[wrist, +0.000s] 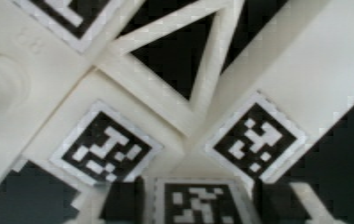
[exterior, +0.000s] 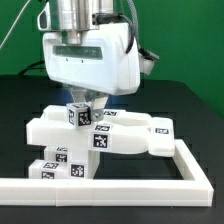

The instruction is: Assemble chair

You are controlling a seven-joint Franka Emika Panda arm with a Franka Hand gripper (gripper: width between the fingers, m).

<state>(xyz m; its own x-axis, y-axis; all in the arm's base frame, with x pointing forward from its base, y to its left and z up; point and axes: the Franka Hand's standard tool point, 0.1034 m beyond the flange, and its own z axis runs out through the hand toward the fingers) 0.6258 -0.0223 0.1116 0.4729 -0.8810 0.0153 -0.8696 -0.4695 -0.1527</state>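
Note:
The chair's matte-white parts lie together in the middle of the table. An X-braced panel (exterior: 125,135) with square tags rests on other tagged parts, and short square posts (exterior: 58,163) stack at the exterior view's lower left. My gripper (exterior: 82,110) hangs straight down under the big white hand, with its jaws closed on either side of a short tagged post (exterior: 80,114) held upright against the panel's near-left part. In the wrist view the panel (wrist: 156,90) fills the picture, and the held post (wrist: 195,203) sits between the dark fingers of my gripper (wrist: 195,208).
The long white L-shaped rail (exterior: 110,187) runs along the front and turns back on the exterior view's right, close round the parts. The black table (exterior: 190,105) shows behind them.

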